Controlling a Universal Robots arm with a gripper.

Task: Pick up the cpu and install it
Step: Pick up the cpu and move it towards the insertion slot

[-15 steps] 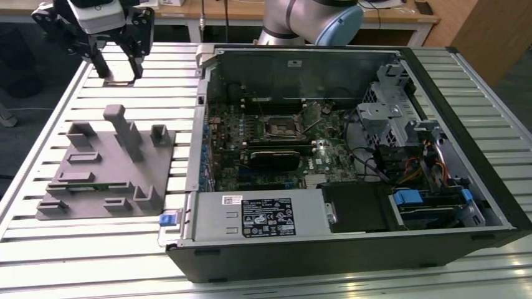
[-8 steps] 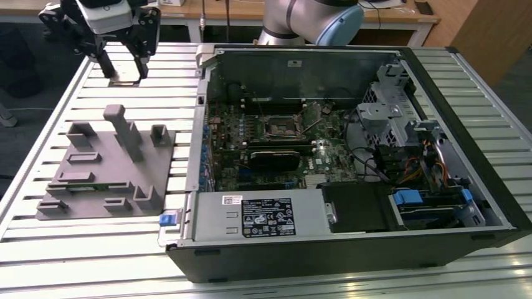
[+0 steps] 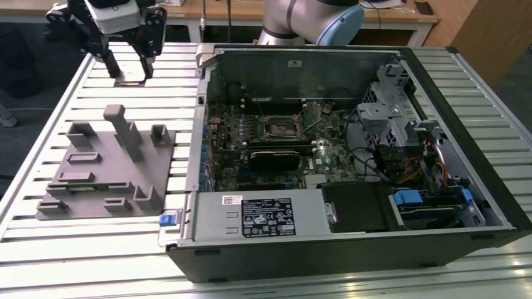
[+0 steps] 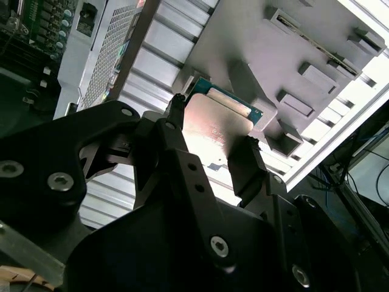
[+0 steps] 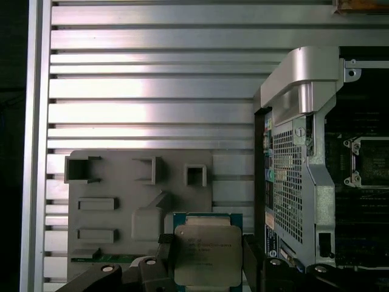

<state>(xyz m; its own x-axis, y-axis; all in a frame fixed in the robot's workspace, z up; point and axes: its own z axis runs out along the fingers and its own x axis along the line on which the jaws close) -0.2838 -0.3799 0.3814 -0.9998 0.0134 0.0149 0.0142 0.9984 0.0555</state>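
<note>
Status: the pick-up was judged complete and the installation not yet done. The cpu (image 5: 206,252) was clamped by its opposite edges between the two black fingers (image 5: 251,258) of the gripper (image 5: 208,258), silvery lid towards the first wrist camera. In the second wrist view the cpu (image 4: 219,115) sat flat across the fingertips (image 4: 248,155), green border showing at its far edge.

Location, reading the exterior view as a clock face: the gripper (image 3: 131,76) hung at about eleven o'clock. It was over the slatted table (image 3: 83,249), beyond the twelve o'clock edge of the grey tray (image 3: 108,168). The cpu (image 3: 131,80) appeared lifted clear of the tray.

Outstanding: the socket frame (image 3: 281,126) lay on the board inside the open computer case (image 3: 349,261), at roughly three o'clock from the gripper and well apart from it. It looked unfilled, as far as could be judged. Carrying over and seating were left to do.

Pose: the gripper pointed straight down, fingers vertical, with the arm (image 3: 308,15) reaching in from twelve o'clock.
</note>
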